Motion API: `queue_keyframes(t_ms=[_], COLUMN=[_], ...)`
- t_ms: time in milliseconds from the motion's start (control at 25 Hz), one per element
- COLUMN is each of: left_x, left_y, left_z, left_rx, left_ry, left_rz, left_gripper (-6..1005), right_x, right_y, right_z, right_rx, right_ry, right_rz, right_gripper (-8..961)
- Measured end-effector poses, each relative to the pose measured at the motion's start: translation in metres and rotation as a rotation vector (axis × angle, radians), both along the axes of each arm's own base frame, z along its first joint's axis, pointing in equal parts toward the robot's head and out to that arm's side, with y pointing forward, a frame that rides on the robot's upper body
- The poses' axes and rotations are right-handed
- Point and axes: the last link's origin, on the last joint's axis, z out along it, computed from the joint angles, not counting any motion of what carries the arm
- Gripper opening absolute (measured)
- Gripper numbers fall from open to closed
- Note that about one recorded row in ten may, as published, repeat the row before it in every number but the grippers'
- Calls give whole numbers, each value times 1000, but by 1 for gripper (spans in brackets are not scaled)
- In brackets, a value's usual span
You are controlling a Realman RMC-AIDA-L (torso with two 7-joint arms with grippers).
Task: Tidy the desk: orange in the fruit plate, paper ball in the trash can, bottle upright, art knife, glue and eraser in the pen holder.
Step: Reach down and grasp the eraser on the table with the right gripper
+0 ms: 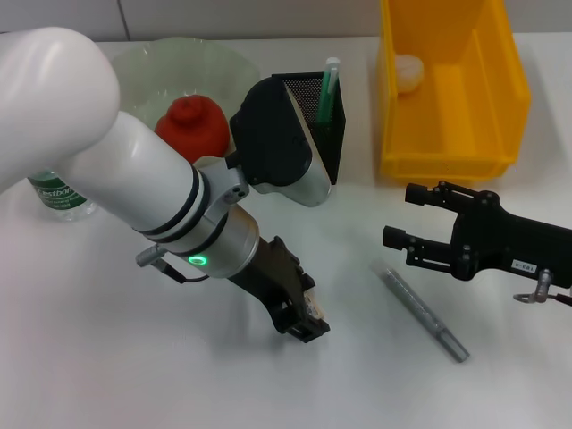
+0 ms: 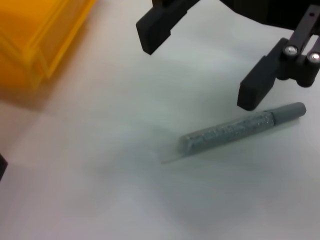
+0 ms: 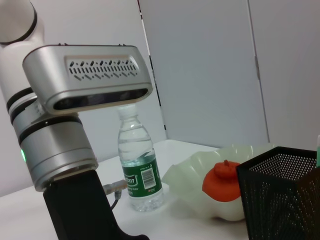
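The left claw (image 1: 304, 322) is lowered to the white table (image 1: 107, 357) near its middle, and something pale is seen at its tip; whether the claw is clenched or released cannot be told. The right claw (image 1: 400, 214) is held released, its jaws spread, well above the table beside a grey pen-like stick (image 1: 425, 313), likely the art knife, which lies flat and untouched. In the left wrist view the same stick (image 2: 240, 132) is seen just below one black fingertip (image 2: 255, 92) of the right claw.

The orange (image 1: 192, 125) is seated in the fruit plate (image 1: 143, 67), partly hidden by the left arm. The paper ball (image 1: 408, 73) is lying inside the trash can (image 1: 447, 161). The bottle (image 3: 140, 165) is stood upright beside the fruit plate. A green stick (image 1: 328, 89) is standing in the pen holder (image 1: 332, 134), whose near side is blocked by the left arm's wrist housing.
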Motion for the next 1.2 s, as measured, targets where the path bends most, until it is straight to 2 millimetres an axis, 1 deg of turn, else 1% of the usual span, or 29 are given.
queue_keyframes(t_ms=[520, 1200], left_x=[-4, -7], left_y=[3, 2], left_z=[-2, -4], left_rx=[26, 22], left_ry=[-7, 1], left_rz=[6, 7], left_gripper=[611, 610], right_x=[-1, -2], right_y=[1, 2], right_z=[0, 0], right_rx=[-3, -2], right_ry=[5, 6], right_rz=[-6, -3], right_gripper=[759, 760])
